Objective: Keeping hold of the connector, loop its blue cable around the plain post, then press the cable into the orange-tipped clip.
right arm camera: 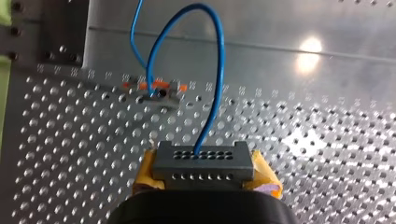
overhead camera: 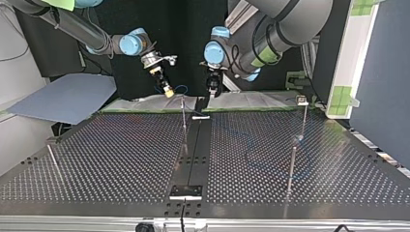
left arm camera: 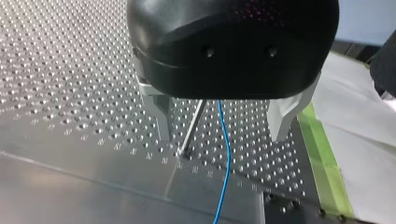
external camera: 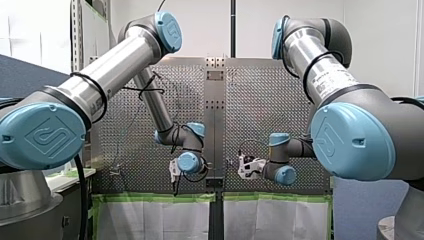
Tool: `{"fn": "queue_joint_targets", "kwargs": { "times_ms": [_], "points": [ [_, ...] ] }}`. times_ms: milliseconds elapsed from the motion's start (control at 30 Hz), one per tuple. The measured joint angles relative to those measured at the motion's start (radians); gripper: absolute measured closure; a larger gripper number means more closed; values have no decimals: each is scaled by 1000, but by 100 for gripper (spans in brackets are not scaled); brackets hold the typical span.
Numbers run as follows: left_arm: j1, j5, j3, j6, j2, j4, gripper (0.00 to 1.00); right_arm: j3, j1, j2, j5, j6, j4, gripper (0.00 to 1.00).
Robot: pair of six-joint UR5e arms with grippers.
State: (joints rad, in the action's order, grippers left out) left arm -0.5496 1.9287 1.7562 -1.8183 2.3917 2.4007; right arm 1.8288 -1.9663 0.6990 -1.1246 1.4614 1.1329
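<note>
My right gripper (right arm camera: 204, 176) pinches the connector (right arm camera: 203, 162); my left gripper (left arm camera: 222, 135), spread, is clear of the plain post (left arm camera: 194, 125). The blue cable (left arm camera: 227, 156) should wrap low, without slack.

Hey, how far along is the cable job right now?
Done: my right pincer grips the connector. In hand: the cable arcs from it to the clip; whether it is seated there I cannot tell. My left pincer is open, clear of the post, cable beside it, no loop visible. Left: the loop, then pressing into the clip if unseated.
</note>
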Motion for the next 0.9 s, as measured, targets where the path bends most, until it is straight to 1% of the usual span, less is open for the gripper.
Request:
{"fn": "queue_joint_targets", "kwargs": {
  "times_ms": [67, 167, 333, 433, 567, 600, 667, 733, 833, 900],
  "points": [
    [1, -17, 0, 0, 0, -1, 0, 2, 1, 0, -18, -7, -4, 100],
    [3, -43, 0, 1, 0, -1, 0, 11, 6, 0, -48, -11, -1, 100],
    [8, -89, 0, 1, 0, 1, 0, 47, 26, 1, -94, -8, 32, 100],
    [12, -117, 0, 0, 0, 2, 0, 73, 45, 8, -108, -6, 58, 100],
    [19, -152, 0, -3, 0, 2, 0, 113, 80, 37, -113, -4, 97, 100],
    [21, -160, 0, -4, 0, 2, 0, 122, 84, 45, -116, -4, 106, 100],
    [24, -177, 0, -5, 0, 2, 0, 143, 86, 65, -125, -1, 127, 100],
    [27, -194, 0, -8, 0, 2, 0, 160, 83, 83, -131, 4, 145, 100],
    [31, -208, 0, -12, 0, 6, 0, 191, 72, 113, -135, 23, 176, 100],
    [33, -212, 0, -10, 0, 15, 0, 211, 63, 133, -133, 41, 196, 100]
  ]
}}
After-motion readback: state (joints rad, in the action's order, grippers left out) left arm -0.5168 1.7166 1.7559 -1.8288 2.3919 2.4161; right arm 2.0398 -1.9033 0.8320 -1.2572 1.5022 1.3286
